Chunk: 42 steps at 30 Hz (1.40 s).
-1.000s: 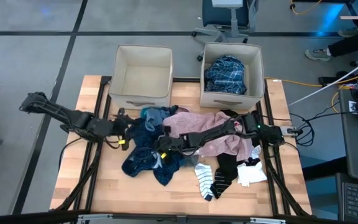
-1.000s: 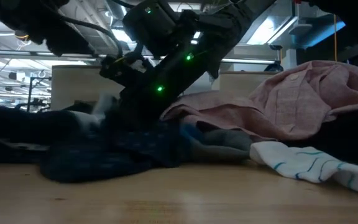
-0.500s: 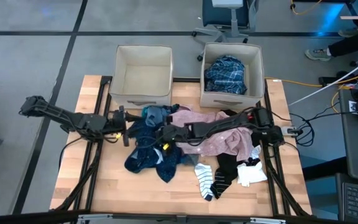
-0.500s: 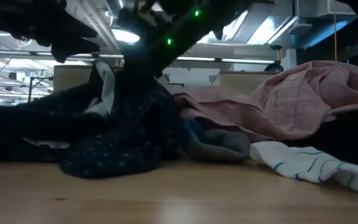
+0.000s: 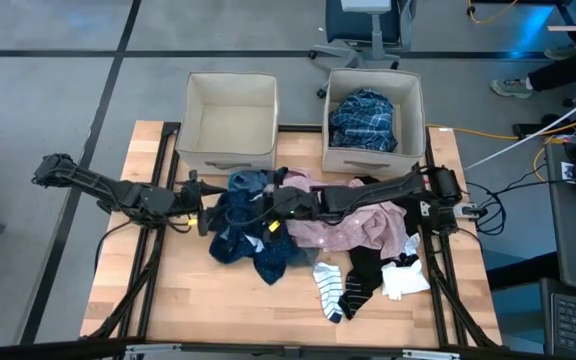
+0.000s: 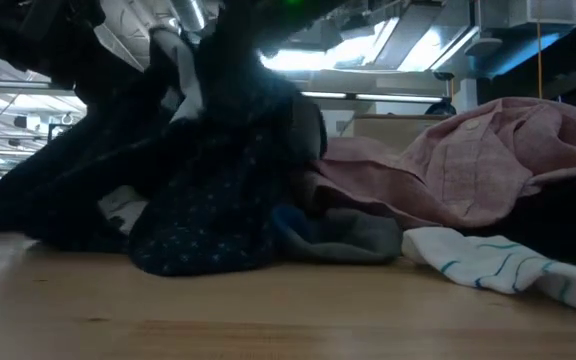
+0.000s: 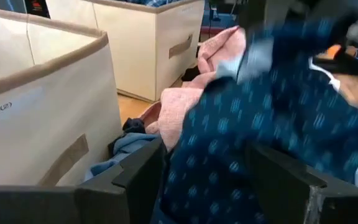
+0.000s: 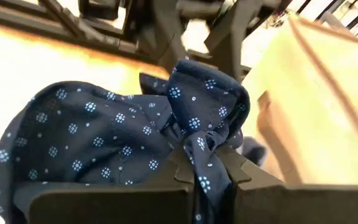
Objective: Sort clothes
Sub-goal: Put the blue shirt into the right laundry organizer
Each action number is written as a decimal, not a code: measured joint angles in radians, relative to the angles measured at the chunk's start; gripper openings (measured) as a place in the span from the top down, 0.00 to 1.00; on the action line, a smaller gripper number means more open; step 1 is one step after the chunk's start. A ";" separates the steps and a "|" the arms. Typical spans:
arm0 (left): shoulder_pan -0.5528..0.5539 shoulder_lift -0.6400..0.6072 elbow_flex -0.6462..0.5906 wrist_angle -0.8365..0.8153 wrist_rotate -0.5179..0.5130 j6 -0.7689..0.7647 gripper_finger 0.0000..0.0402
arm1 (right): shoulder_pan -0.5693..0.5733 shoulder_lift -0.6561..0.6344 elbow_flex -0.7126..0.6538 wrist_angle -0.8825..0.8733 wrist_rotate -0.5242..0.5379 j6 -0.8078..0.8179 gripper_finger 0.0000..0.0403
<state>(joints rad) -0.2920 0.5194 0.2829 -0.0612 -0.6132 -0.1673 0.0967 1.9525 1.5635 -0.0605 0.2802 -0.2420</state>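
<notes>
The right gripper (image 5: 271,208) is clamped on the navy dotted top (image 5: 248,235), bunched at table centre. The left gripper (image 5: 205,208), at its nine o'clock, is partly open, seemingly touching only the cloth's edge.

The desk (image 5: 168,300) is pale wooden planking with a smooth, faintly glossy finish, and the two beige square bins (image 5: 230,120) are matt woven fabric over stiff walls. The navy dotted top (image 8: 104,137) is thin, soft cloth with a fine print, the pink shirt (image 6: 488,160) a crumpled matt weave, and the striped socks (image 5: 340,288) ribbed knit. Both arms are matt black hard plastic and metal.
</notes>
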 joint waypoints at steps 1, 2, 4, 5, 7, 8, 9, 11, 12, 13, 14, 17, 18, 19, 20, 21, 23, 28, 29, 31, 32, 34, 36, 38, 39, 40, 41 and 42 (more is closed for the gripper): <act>0.000 0.000 0.000 -0.006 0.000 0.001 0.46 | 0.000 -0.012 0.000 0.000 0.000 -0.002 0.96; 0.000 0.000 0.000 -0.008 0.000 0.002 0.46 | 0.000 -0.024 0.000 0.000 0.000 -0.003 0.96; 0.000 0.000 0.000 -0.013 0.000 0.012 0.46 | 0.000 -0.052 0.001 0.004 0.001 -0.005 0.96; 0.000 0.000 0.000 -0.013 0.000 0.012 0.46 | 0.000 -0.066 0.002 0.007 0.005 -0.006 0.96; 0.000 0.000 0.000 -0.012 0.000 0.012 0.46 | 0.000 -0.092 0.002 0.008 0.029 -0.014 0.95; 0.000 0.000 0.000 -0.012 0.000 0.012 0.46 | 0.000 -0.106 0.002 0.006 0.045 -0.022 0.95; 0.000 0.000 0.000 -0.012 0.000 0.012 0.46 | 0.000 -0.119 0.002 0.002 0.060 -0.026 0.95; 0.000 0.000 0.000 -0.012 0.000 0.011 0.46 | 0.000 -0.145 0.002 0.003 0.074 -0.031 0.95; 0.000 0.000 0.000 -0.012 0.000 0.011 0.46 | -0.002 -0.155 0.002 0.001 0.077 -0.038 0.96; 0.000 0.000 0.000 -0.012 0.000 0.011 0.46 | -0.006 -0.165 0.002 -0.001 0.076 -0.050 0.96; 0.000 0.000 0.000 -0.012 0.000 0.011 0.46 | -0.007 -0.174 0.002 -0.006 0.076 -0.054 0.96; 0.000 0.000 0.000 -0.012 0.000 0.011 0.46 | -0.015 -0.198 0.002 -0.025 0.077 -0.075 0.96; 0.000 0.000 0.000 -0.011 0.000 0.011 0.46 | -0.015 -0.206 0.002 -0.028 0.080 -0.078 0.96; 0.000 0.000 0.000 -0.011 0.000 0.011 0.46 | -0.018 -0.215 0.002 -0.027 0.086 -0.079 0.96; 0.000 0.000 0.000 -0.011 0.000 0.011 0.46 | -0.020 -0.224 0.002 -0.026 0.091 -0.081 0.96; 0.000 0.000 0.000 -0.011 0.000 0.011 0.46 | -0.021 -0.233 0.002 -0.022 0.094 -0.085 0.96; 0.000 0.000 0.000 -0.011 0.000 0.011 0.46 | -0.027 -0.256 0.002 -0.019 0.096 -0.111 0.96; 0.000 0.000 0.000 -0.011 0.000 0.011 0.46 | -0.039 -0.322 0.002 -0.016 0.195 -0.181 0.96; 0.000 0.002 0.000 -0.011 0.000 0.010 0.46 | -0.041 -0.339 0.002 -0.017 0.215 -0.191 0.96; 0.000 0.002 0.000 -0.011 0.000 0.010 0.46 | -0.056 -0.371 0.003 -0.006 0.255 -0.216 0.96; 0.000 0.002 0.000 -0.011 0.000 0.010 0.46 | -0.061 -0.387 0.003 -0.001 0.275 -0.230 0.96; 0.000 0.002 0.000 -0.011 0.000 0.004 0.46 | -0.078 -0.419 0.003 0.011 0.306 -0.254 0.96; 0.000 0.002 0.000 -0.013 0.000 -0.005 0.46 | -0.100 -0.451 0.005 0.019 0.332 -0.285 0.96; 0.000 0.002 0.000 -0.013 0.000 -0.008 0.46 | -0.125 -0.479 0.022 0.017 0.372 -0.316 0.96; 0.000 0.002 0.000 -0.012 0.000 -0.008 0.46 | -0.138 -0.494 0.033 0.015 0.388 -0.330 0.96; 0.000 0.002 0.000 -0.012 0.000 -0.009 0.46 | -0.151 -0.505 0.049 0.014 0.402 -0.346 0.96; 0.000 0.002 0.000 -0.012 0.000 -0.009 0.46 | -0.165 -0.515 0.067 0.015 0.409 -0.363 0.96; 0.000 0.002 0.000 -0.012 0.000 -0.011 0.46 | -0.179 -0.524 0.088 0.014 0.416 -0.374 0.96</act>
<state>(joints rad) -0.2920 0.5209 0.2829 -0.0731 -0.6136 -0.1778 -0.0820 1.4283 1.6512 -0.0465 0.6961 -0.6160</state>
